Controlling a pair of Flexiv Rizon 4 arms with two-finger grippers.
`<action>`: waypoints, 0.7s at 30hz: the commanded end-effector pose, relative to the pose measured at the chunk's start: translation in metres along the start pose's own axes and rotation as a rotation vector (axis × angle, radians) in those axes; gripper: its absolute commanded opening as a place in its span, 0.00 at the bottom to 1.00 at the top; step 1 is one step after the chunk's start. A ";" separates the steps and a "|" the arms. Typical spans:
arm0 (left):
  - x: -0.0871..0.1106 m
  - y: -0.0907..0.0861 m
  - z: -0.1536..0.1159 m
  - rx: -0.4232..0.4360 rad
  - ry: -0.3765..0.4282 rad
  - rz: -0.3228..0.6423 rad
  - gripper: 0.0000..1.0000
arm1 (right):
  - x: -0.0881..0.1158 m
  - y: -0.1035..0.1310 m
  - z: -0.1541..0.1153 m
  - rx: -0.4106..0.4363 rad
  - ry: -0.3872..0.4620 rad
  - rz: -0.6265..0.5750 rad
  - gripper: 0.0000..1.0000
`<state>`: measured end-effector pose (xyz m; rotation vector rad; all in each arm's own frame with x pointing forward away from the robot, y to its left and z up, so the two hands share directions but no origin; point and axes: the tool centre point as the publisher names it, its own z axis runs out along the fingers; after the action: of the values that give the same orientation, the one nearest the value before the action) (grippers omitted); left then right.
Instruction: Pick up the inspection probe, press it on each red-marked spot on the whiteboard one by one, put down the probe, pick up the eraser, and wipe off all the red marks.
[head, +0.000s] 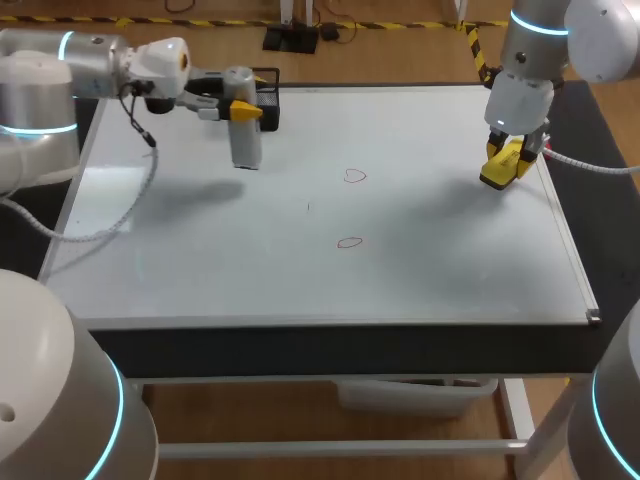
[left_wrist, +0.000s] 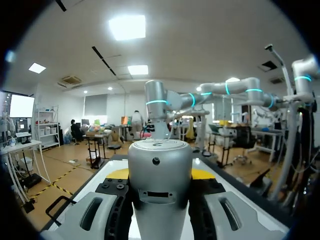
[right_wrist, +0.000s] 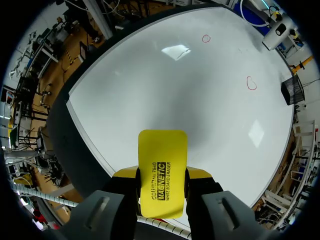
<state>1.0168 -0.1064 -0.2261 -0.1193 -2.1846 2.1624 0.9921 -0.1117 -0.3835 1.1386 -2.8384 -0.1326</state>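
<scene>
The inspection probe (head: 245, 140), a silver cylinder, hangs upright over the whiteboard's (head: 200, 260) far left part, well left of the marks. My left gripper (head: 243, 110) is shut on its top end; in the left wrist view the probe (left_wrist: 160, 180) fills the gap between the fingers. Two small red marks (head: 354, 176) (head: 349, 242) sit near the board's middle, and the right wrist view shows them ahead of the gripper (right_wrist: 206, 38) (right_wrist: 251, 83). My right gripper (head: 508, 155) is shut on the yellow eraser (right_wrist: 161, 172), held just over the board's right edge.
A black wire holder (head: 268, 88) stands at the board's far edge, right behind the probe. The table's dark border (head: 300, 345) runs along the front of the board and down the right side.
</scene>
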 end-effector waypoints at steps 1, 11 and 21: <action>-0.007 0.001 0.031 0.004 0.011 0.001 0.00 | 0.000 0.000 -0.001 0.002 0.003 -0.001 0.00; -0.015 0.005 0.089 0.017 0.052 0.005 0.00 | 0.000 0.000 -0.001 0.002 0.003 -0.001 0.00; -0.015 0.009 0.125 0.026 0.083 0.004 0.00 | 0.000 0.000 -0.001 0.002 0.003 -0.001 0.00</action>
<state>1.0141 -0.2224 -0.2334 -0.1992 -2.1220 2.1460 0.9920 -0.1116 -0.3836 1.1386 -2.8385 -0.1322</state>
